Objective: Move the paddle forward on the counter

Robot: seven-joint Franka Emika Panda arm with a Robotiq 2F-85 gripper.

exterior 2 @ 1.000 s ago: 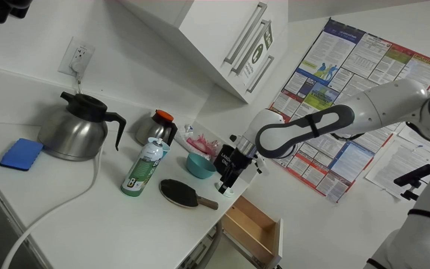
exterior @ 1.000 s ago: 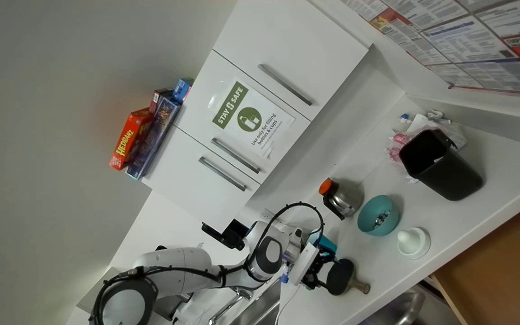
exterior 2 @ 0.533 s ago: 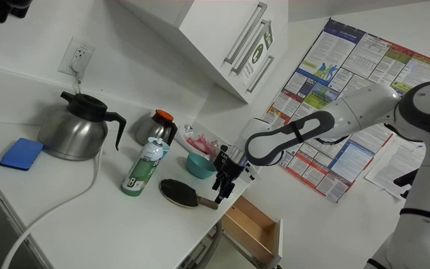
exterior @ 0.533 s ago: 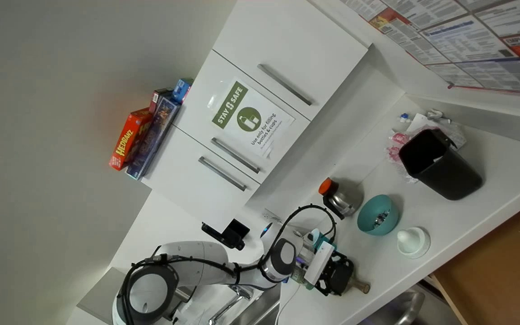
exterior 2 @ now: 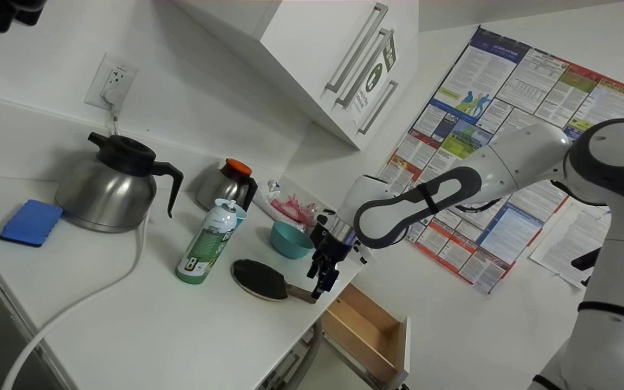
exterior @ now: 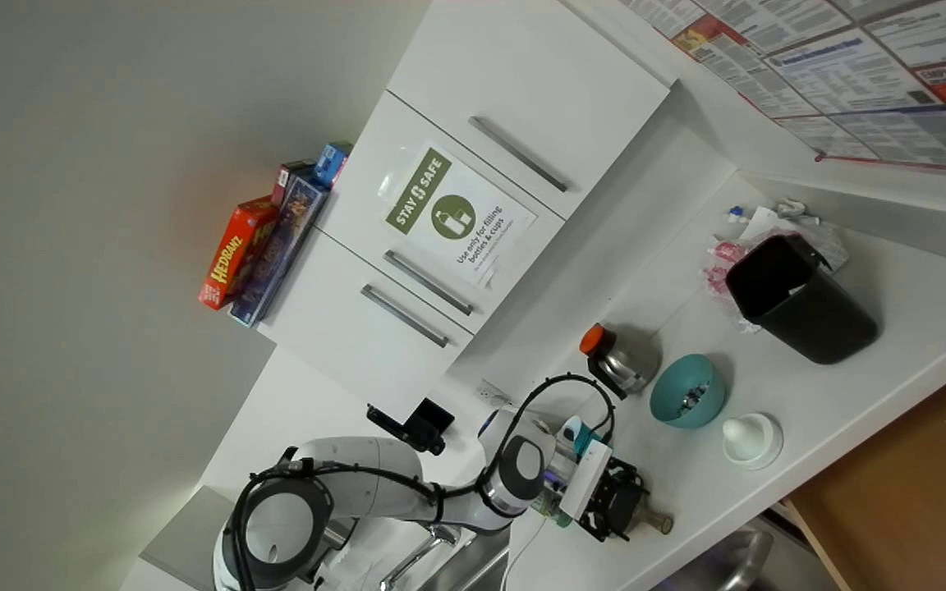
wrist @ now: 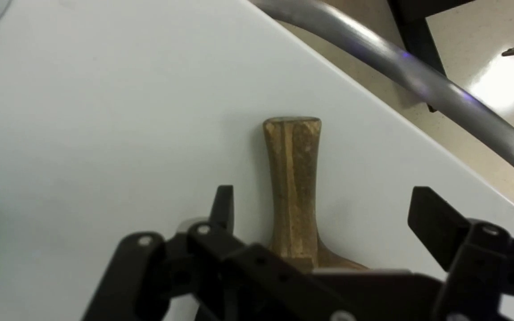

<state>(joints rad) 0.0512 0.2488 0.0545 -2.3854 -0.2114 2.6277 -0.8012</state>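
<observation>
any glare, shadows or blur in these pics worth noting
Wrist view: a strong glare spot on the floor, thinner highlights along the metal bar, a faint shadow beside the paddle handle, jaws looking slightly soft. In an exterior view, soft sheen on the large steel carafe; both exterior views tilted.

- Your gripper (wrist: 321,196) is black; your arm (exterior 2: 528,154) white with dark grey patches.
- Your paddle (exterior 2: 259,279) has a black face, a brown handle (wrist: 293,187) striped with lighter brown.
- Your counter (exterior 2: 171,330) is plain white.
- You have a teal bowl (exterior 2: 292,245) and a black bin (exterior: 838,324).
- Your can (exterior 2: 207,245) is green, pale on top.
</observation>
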